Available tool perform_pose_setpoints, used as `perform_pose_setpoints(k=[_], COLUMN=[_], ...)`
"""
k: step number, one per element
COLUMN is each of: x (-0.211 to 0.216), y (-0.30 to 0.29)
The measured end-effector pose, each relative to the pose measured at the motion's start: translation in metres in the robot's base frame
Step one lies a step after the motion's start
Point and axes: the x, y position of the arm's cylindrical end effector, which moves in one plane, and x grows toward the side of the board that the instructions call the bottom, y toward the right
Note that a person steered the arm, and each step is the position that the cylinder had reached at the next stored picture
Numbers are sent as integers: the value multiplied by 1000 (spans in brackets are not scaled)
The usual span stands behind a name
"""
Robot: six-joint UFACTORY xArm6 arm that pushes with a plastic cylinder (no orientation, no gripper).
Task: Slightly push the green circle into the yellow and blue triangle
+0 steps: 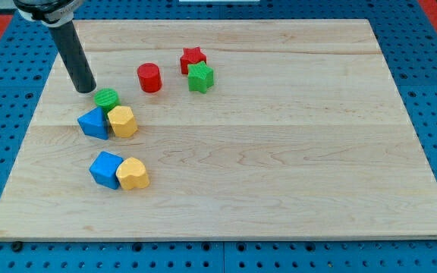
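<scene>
Two red blocks (149, 77), two green blocks (106, 98), two blue blocks (93, 122), two yellow blocks (122, 121), one wooden board (279, 152)

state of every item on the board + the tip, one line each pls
my tip: on the board, just up-left of the green circle, apart from it
green circle: flat, against the blue triangle and yellow block below
blue triangle: touching yellow block
yellow block: right of the triangle
red cylinder: upright, alone
red star: touching green star
green star
blue cube: touching yellow heart
yellow heart
</scene>
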Motion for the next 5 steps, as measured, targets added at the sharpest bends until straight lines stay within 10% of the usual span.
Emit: perform_pose_setpoints(k=[5], x=[14], y=[44])
